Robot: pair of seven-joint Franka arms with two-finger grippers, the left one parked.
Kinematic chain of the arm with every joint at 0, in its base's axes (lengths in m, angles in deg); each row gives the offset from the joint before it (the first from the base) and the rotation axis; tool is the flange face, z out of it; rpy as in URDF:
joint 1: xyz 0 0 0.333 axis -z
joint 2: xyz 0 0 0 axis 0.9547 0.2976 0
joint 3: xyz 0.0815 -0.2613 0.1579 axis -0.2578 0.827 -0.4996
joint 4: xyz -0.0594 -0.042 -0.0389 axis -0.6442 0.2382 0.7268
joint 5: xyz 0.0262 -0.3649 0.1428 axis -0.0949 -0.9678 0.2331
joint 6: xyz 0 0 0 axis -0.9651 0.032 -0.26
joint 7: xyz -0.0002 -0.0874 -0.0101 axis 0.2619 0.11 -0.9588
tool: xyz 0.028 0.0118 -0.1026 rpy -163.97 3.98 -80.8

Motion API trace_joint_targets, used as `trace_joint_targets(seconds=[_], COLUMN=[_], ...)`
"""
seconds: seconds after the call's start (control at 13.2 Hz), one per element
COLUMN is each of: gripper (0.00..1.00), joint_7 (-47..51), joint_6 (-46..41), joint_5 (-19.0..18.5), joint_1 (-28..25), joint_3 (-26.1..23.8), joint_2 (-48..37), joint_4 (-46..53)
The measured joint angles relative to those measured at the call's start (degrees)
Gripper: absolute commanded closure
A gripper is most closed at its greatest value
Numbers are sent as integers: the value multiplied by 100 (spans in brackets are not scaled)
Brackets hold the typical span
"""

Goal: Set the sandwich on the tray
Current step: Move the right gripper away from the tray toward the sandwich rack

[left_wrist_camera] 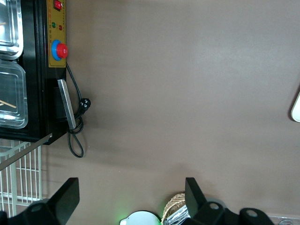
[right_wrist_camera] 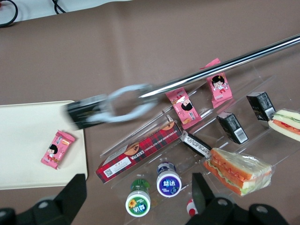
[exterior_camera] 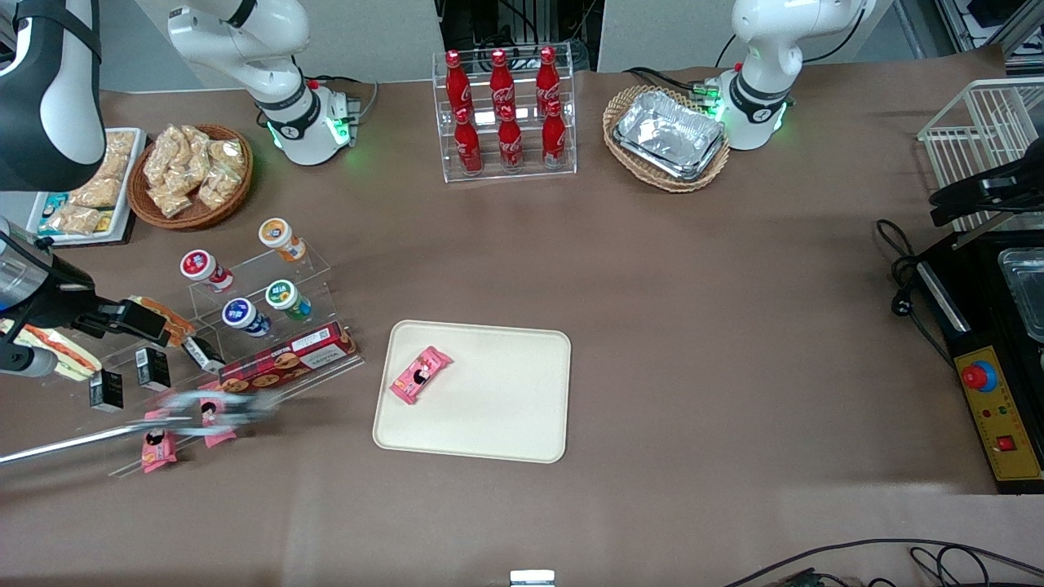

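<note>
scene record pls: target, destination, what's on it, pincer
target: sandwich, pale, wrapped, on the acrylic display stand, at the working arm's end of the table
destination: tray, cream, nearer the table's middle
on tray: one pink snack packet
pincer: pincer open, above the stand, holding nothing
task state: sandwich not yet on tray
</note>
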Motion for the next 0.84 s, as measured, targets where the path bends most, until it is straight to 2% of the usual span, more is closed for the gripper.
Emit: trace_joint_targets(seconds=[0.84], gripper=[0], joint_7=[-8], joint_6=[-70], joint_5=[0], joint_1=[44], joint_3=[8], joint_2=[-78], joint_4=[10])
